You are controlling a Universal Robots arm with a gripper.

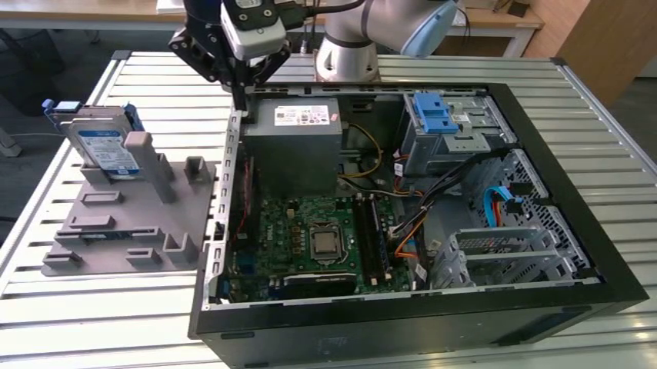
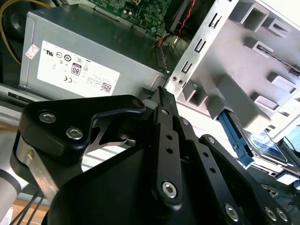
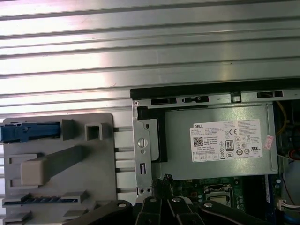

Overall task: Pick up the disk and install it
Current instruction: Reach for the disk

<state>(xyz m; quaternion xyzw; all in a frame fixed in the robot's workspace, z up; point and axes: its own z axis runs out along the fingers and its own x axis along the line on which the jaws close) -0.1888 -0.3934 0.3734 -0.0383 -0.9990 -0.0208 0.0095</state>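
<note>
Exterior view: jaws closed together, empty, over a corner of the open computer case (image 1: 411, 323); the disk (image 1: 106, 147) stands upright in a grey fixture (image 1: 123, 211) beside the case, on the exterior view's left.

The end effector (image 2: 162, 93) hovers near a corner of the power-supply box (image 2: 93, 51).

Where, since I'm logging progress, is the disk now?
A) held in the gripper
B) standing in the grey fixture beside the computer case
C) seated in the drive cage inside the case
B: the disk stands upright in the grey fixture at the exterior view's left, outside the computer case and apart from the gripper.
</note>
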